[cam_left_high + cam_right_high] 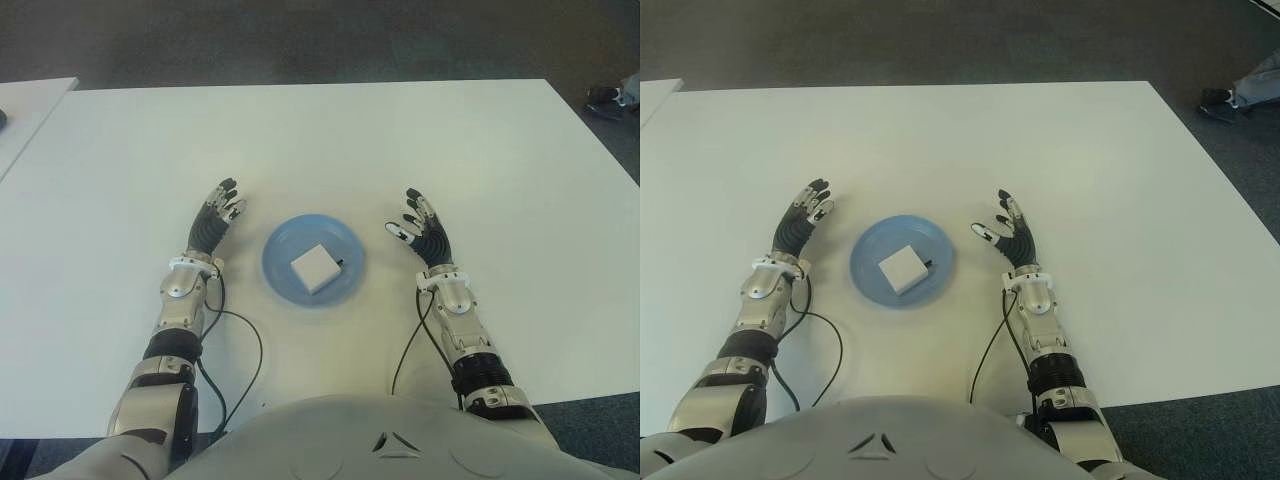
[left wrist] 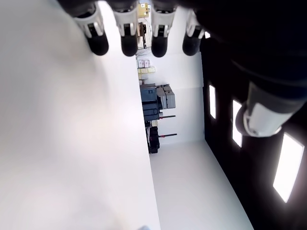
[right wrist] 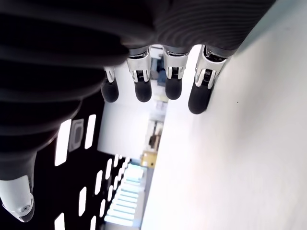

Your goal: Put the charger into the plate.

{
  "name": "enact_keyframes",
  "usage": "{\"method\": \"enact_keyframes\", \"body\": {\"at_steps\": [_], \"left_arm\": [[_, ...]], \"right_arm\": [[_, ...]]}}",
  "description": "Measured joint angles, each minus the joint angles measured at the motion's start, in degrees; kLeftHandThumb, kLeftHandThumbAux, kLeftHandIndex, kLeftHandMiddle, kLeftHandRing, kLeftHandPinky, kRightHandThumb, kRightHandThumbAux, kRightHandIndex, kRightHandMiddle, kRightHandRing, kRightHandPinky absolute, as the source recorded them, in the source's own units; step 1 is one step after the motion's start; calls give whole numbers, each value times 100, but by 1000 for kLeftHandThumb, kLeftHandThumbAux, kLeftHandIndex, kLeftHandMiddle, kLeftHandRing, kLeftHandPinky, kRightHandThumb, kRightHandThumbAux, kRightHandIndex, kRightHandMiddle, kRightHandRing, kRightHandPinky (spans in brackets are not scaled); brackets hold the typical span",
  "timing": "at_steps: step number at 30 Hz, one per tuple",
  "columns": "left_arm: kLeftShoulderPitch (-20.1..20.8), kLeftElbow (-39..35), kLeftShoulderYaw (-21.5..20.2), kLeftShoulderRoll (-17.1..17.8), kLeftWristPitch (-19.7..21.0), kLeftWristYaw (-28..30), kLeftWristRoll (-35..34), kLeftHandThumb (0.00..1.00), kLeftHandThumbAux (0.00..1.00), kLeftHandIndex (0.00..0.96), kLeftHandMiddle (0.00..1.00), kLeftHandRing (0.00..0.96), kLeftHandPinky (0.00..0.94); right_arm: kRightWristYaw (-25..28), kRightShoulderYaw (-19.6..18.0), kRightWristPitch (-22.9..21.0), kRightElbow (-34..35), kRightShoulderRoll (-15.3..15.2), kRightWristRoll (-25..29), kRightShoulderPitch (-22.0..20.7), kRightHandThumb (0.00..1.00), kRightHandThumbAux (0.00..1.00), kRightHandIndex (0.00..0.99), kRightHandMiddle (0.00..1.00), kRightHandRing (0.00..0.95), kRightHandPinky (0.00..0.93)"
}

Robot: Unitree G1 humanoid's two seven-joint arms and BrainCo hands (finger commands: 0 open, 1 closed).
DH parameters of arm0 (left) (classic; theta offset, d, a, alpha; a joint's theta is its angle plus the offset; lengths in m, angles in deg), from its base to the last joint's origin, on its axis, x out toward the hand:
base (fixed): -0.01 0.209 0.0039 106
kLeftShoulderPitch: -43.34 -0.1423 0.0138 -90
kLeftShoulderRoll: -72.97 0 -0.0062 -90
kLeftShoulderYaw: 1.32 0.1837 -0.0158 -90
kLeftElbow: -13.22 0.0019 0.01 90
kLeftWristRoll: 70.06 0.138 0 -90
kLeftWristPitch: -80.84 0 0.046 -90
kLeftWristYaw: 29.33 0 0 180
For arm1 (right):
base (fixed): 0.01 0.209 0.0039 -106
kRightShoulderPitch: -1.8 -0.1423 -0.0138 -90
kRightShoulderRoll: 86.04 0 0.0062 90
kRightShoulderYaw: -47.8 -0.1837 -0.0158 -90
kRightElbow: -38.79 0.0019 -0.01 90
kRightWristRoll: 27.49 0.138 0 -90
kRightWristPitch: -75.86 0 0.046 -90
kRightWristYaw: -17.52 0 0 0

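The small white square charger (image 1: pixel 316 268) is seen lying inside the round blue plate (image 1: pixel 280 250) on the white counter (image 1: pixel 320 140), task judged done, left hand (image 1: pixel 216 222) and right hand (image 1: pixel 423 232) flanking it, fingers spread, empty.

A wide white table (image 1: pixel 330 140) fills the scene. Dark grey carpet (image 1: pixel 300 40) lies beyond its far edge, and a second white table (image 1: pixel 25 105) stands at far left.

charger (image 1: pixel 316 267): in the plate (image 1: pixel 283 248)
plate: on the surface (image 1: pixel 330 150)
left hand (image 1: pixel 216 221): left of the plate
right hand (image 1: pixel 421 230): right of the plate
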Motion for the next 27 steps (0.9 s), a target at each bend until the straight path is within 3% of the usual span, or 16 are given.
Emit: {"method": "enact_keyframes", "body": {"at_steps": [27], "left_arm": [[104,325,156,-2,-424,1,91,0,491,0,0,0,0]], "right_arm": [[8,-112,122,-507,-15,54,-356,2,571,0,0,0,0]]}}
